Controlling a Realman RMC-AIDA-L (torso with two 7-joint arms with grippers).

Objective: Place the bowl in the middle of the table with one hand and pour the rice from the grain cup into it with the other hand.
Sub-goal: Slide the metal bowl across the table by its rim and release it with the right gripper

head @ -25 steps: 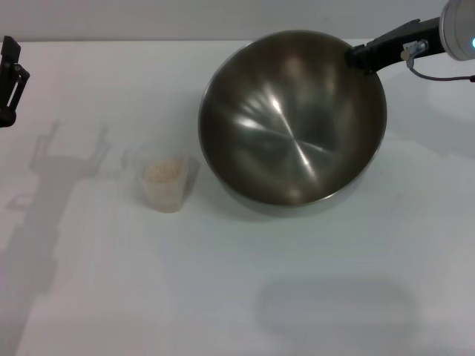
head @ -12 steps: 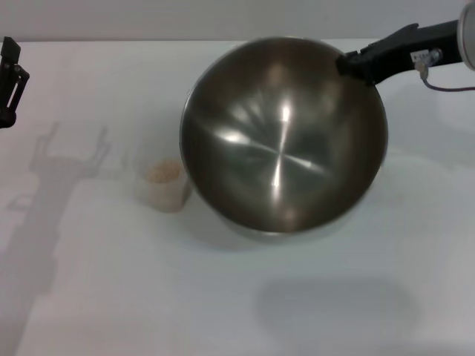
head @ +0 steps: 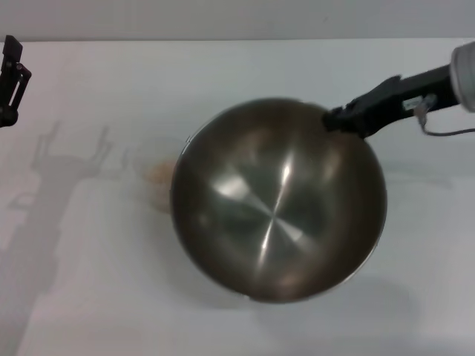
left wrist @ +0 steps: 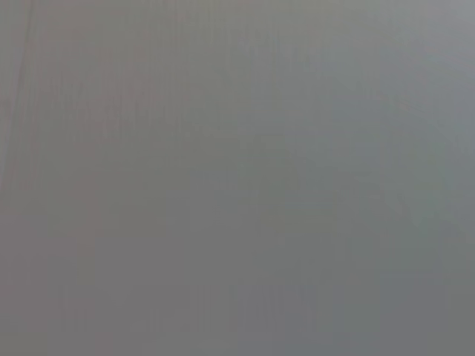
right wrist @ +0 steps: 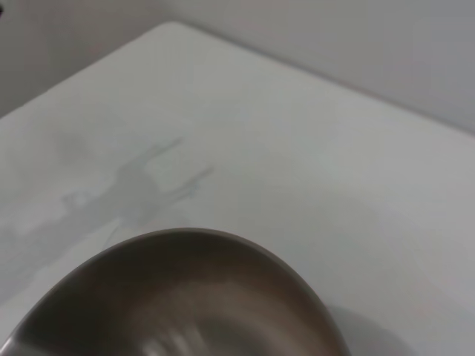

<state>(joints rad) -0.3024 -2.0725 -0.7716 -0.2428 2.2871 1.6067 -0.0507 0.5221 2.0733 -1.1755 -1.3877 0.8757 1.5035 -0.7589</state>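
The large steel bowl hangs above the white table, tilted, held by its far right rim. My right gripper is shut on that rim. The bowl's rim also fills the lower part of the right wrist view. The clear grain cup with rice stands on the table to the left, partly hidden behind the bowl's left edge. My left gripper is parked at the far left edge, away from the cup. The left wrist view shows only flat grey.
Shadows of the left arm fall on the table left of the cup. The bowl's shadow lies on the table at the front right.
My right gripper has carried the bowl toward the front and left. The bowl now covers part of the grain cup in the head view. The left arm has not moved.
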